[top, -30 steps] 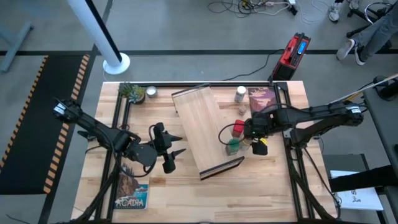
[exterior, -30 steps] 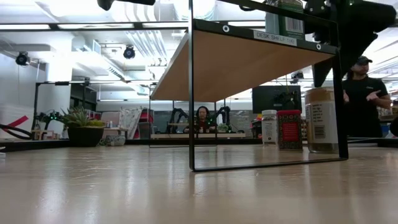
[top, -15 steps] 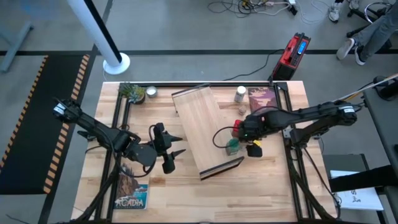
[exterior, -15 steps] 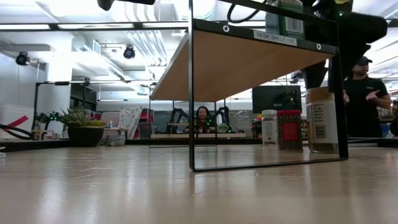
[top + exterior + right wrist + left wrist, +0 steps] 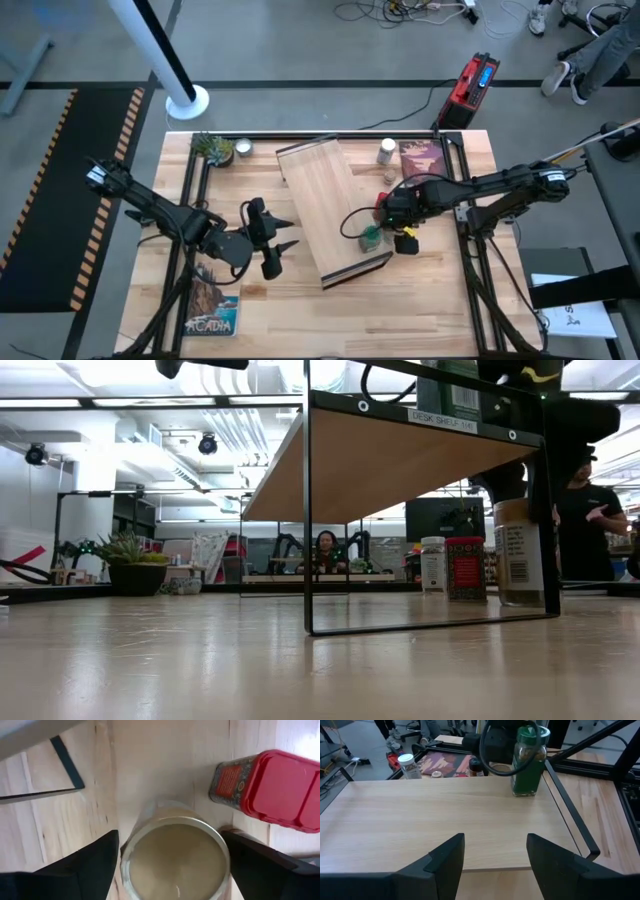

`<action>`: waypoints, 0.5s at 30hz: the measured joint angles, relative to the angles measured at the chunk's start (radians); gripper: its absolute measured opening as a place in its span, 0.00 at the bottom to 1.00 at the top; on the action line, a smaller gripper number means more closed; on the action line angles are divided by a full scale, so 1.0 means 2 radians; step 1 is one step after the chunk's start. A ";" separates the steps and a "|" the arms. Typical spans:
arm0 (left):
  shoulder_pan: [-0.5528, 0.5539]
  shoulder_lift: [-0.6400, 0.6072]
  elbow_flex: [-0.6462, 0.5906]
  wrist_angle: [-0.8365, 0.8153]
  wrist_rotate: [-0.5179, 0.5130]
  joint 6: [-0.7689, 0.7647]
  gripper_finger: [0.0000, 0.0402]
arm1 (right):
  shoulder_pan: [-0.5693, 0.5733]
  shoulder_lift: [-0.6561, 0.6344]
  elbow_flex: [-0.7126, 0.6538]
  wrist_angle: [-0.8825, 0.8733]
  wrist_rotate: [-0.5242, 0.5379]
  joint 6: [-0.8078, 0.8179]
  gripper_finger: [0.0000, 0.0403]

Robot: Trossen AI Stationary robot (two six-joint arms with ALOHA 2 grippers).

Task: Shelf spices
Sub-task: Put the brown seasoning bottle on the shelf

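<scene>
The shelf (image 5: 325, 205) is a light-wood board on a thin black frame, standing mid-table. A green-lidded jar (image 5: 529, 760) stands upright on the board near its right edge. My right gripper (image 5: 172, 850) points down over the wide tan-lidded jar (image 5: 175, 857), which stands on the table beside the shelf, with one finger on either side of its lid. The red square tin (image 5: 265, 787) stands next to it. A white-capped jar (image 5: 386, 152) stands farther back. My left gripper (image 5: 495, 855) waits open at the shelf's left side. My right gripper comes at the tan-lidded jar from above, its fingers (image 5: 90, 865) flanking the lid's rim (image 5: 130, 850). The gap at each side is too thin to tell whether they touch. The jar stands upright on the table (image 5: 520, 550).
A picture-covered book (image 5: 420, 158) lies at the far right, and another (image 5: 210, 305) lies near the front left. A small potted plant (image 5: 213, 148) and a silver dish (image 5: 242, 148) sit at the far left. People show in the room beyond the table.
My right gripper has shifted a little toward the table's left edge, closer to the shelf's right side. The green-lidded jar has stayed on the board.
</scene>
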 joint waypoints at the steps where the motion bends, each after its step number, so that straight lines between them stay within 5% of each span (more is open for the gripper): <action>1: 0.000 0.000 0.000 0.000 0.002 0.000 0.51 | -0.002 -0.001 -0.003 0.000 0.000 0.004 0.80; 15: 0.000 0.000 0.000 -0.004 0.005 -0.004 0.51 | -0.005 -0.002 -0.016 0.004 -0.001 0.008 0.77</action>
